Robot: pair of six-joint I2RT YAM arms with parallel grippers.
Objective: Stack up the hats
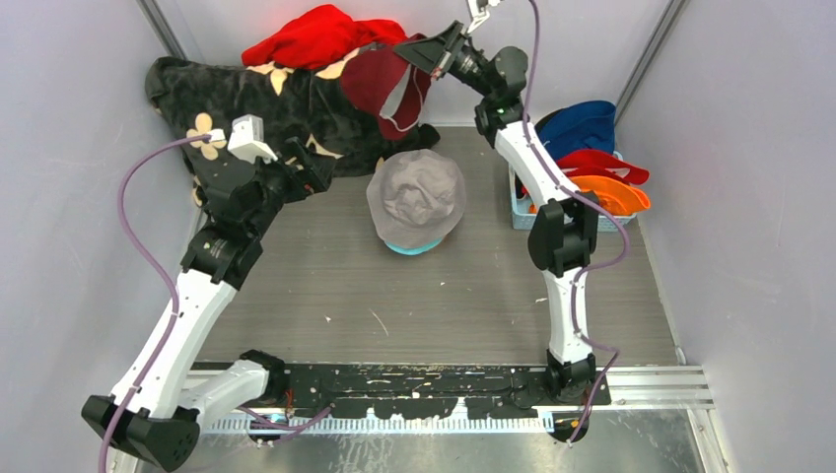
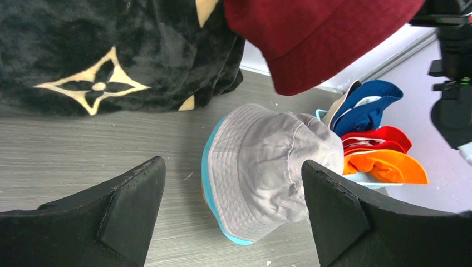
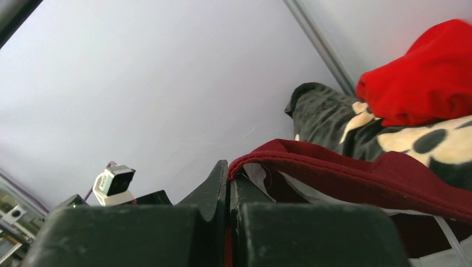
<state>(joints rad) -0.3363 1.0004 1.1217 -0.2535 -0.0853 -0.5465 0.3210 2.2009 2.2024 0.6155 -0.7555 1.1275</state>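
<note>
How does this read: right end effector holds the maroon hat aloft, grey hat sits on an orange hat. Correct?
The grey hat sits on a teal hat, not an orange one; the left wrist view shows the teal brim beneath it. The right end effector does hold the maroon hat aloft.

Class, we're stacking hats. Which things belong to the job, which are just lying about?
Job: maroon cloth bucket hat; grey cloth bucket hat; teal cloth hat underneath; royal blue cloth hat; red cloth hat; orange cloth hat.
Spare: black plush flowered blanket; bright red cloth heap.
</note>
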